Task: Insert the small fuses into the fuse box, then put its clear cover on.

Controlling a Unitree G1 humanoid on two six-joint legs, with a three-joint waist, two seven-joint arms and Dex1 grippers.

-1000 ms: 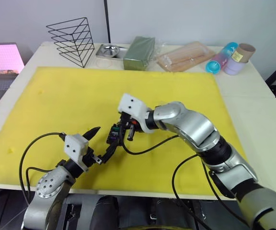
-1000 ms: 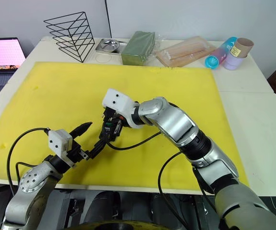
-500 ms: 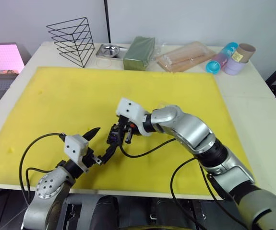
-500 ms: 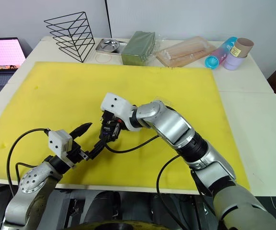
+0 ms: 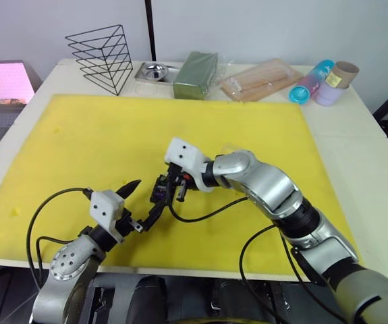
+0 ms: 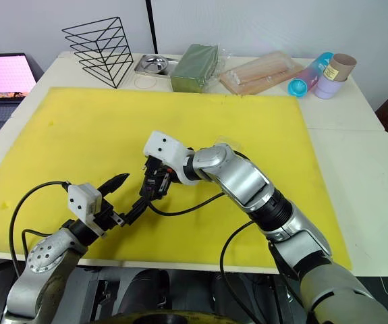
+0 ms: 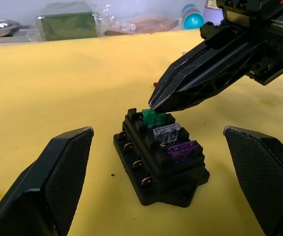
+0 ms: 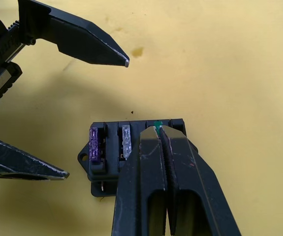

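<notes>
- My right gripper [image 8: 159, 129] is pinched shut on the green fuse [image 7: 154, 117], tips pressing it into the third slot of the fuse box [image 7: 160, 157].
- My left gripper [image 7: 156, 162] is spread wide, one black finger on each side of the box and well clear of it, holding nothing.
- The fuse box sits on the yellow foam mat [image 5: 99, 142], near its middle and toward my edge. The purple fuse [image 7: 182, 150] and the pale fuse [image 7: 167, 132] are already seated in neighbouring slots; I can't make out the red fuse with any certainty.
- I judge these fuses light, stiff and slippery: smooth chips that can twist or pop free if I pinch off-centre. The place to hold one is across the flat faces of its plastic head, blades pointing straight down.
- The box looks light enough to skate or tip under a push, and the foam gives, so I would press straight down and gently.
- Behind my right wrist I see a faint glassy shape, perhaps the clear cover; I can't tell.
- The mat covers most of a pale table [image 5: 376, 169]. Along its far edge stand a wire rack [image 5: 103, 57], a small metal tray [image 5: 153, 71], a green block [image 5: 196, 74], a bag of sticks [image 5: 261, 78] and some cups [image 5: 325, 82]. A lit laptop [image 6: 3, 75] sits off to my left.
</notes>
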